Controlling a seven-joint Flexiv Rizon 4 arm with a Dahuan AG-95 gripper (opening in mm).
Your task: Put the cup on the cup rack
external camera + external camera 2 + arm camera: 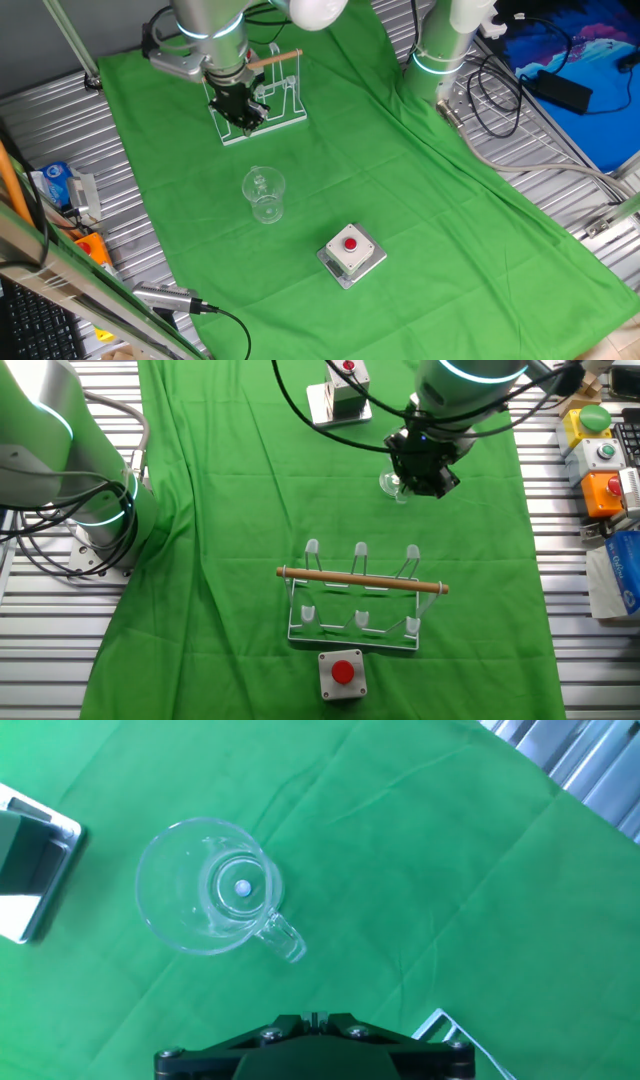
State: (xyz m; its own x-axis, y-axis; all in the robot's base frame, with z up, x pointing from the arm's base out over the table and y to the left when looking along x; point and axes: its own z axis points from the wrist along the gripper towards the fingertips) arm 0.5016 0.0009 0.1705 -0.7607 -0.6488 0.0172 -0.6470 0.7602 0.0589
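In one fixed view, nearest the camera at the lower middle of the frame sits a grey box with a red button (351,253) on the green cloth (420,200) that covers the bench (60,130). Just above and left of it, near the centre, the cup (264,193) stands upright on the cloth, clear and faint against the green, touching nothing else. Farther back, in the upper left, the hand (243,122) hangs above the cloth in front of the cup rack (285,95), hiding the rack's left part; the wooden dowel (275,58) shows across the rack's top. The hand is well apart from the cup and carries nothing, though its fingers are too dark and small to tell whether they are spread or closed.

In the hand view the cup (212,887) lies in the left half of the frame, seen from straight above, with a small handle pointing toward the lower right. The hand's black body fills the bottom edge, and the fingertips show at its middle, closed together.

In the other fixed view the rack (358,598) stands low in the middle, its upright loops bare.
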